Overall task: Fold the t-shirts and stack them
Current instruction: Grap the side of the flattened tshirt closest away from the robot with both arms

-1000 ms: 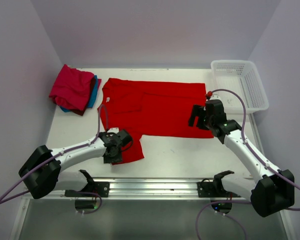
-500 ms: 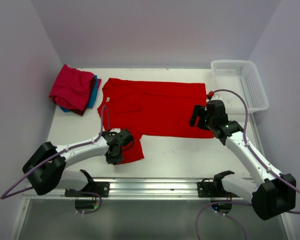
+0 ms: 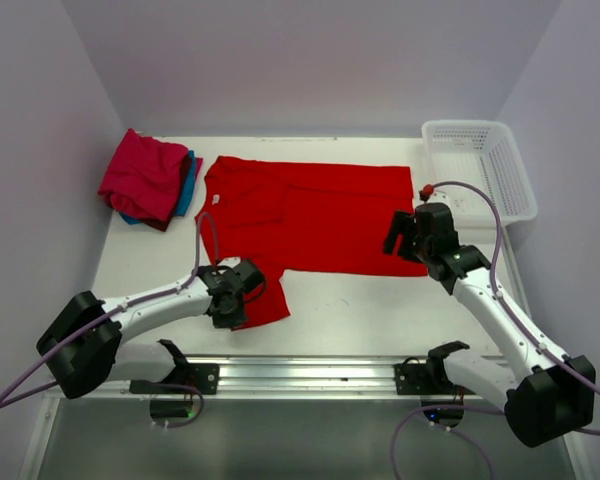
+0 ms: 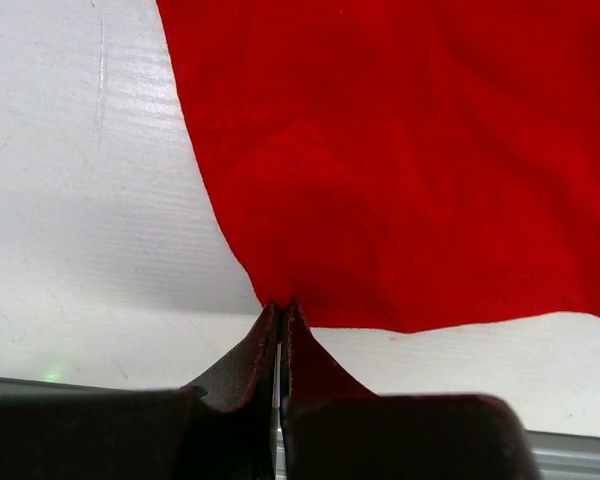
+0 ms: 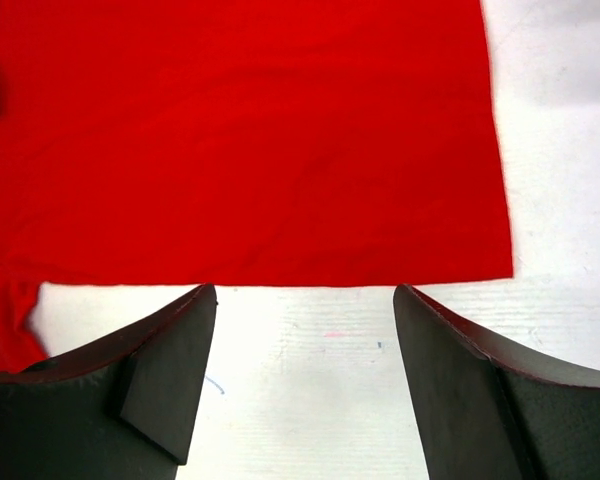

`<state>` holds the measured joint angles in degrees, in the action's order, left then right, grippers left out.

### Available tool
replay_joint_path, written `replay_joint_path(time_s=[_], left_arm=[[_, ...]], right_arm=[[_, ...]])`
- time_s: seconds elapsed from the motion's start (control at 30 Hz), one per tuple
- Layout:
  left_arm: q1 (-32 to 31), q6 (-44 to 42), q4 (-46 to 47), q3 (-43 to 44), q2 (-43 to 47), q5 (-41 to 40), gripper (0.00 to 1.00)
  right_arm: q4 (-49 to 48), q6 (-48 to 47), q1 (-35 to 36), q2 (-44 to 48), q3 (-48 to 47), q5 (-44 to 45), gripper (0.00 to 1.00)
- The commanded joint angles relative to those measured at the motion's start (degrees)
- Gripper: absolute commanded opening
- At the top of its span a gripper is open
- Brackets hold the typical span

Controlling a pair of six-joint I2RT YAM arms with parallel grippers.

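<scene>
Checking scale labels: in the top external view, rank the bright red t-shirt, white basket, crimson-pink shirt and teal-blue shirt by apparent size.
1. bright red t-shirt
2. white basket and crimson-pink shirt: about alike
3. teal-blue shirt: only an edge shows

A white table (image 3: pixel 370 300) stands boxed in by plain pale-lilac walls (image 3: pixel 300 70) — back, left and right. The light is soft and even, the shadows faint. An aluminium rail (image 3: pixel 310 372) runs along the near edge — a grey surface (image 3: pixel 310 440) lies below it.
</scene>
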<state>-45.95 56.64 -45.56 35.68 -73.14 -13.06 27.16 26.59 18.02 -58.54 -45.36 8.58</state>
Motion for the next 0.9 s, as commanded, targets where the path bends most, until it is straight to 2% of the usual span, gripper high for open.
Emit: replay_joint_path(time_s=[0.0, 0.2, 0.43, 0.53, 0.63, 0.87], left_arm=[[-0.63, 1.37, -0.84, 3.41, 3.09, -0.55, 0.00], [-0.63, -3.28, -2.60, 12.02, 4.77, -4.25, 0.00], [-0.63, -9.61, 0.64, 15.73, 2.48, -6.45, 0.00], [-0.54, -11.37, 3.01, 14.68, 2.48, -6.54, 0.00], [-0.54, -12.87, 4.86, 13.54, 2.83, -6.54, 0.00], [0.43, -15.51, 7.41, 11.26, 3.53, -5.67, 0.00]], right_arm=[[3.86, 2.41, 0.17, -2.79, -0.60, 6.17, 0.78], [8.61, 6.98, 0.17, -10.35, -1.13, 15.14, 0.91], [10.37, 17.26, 0.17, -12.04, 2.20, 22.27, 0.92], [10.46, 23.22, -1.14, -10.63, 4.14, 24.55, 0.91], [10.64, 25.96, -5.52, -10.54, 4.84, 24.20, 0.88], [7.57, 27.29, -7.65, -13.08, 5.37, 23.51, 0.78]])
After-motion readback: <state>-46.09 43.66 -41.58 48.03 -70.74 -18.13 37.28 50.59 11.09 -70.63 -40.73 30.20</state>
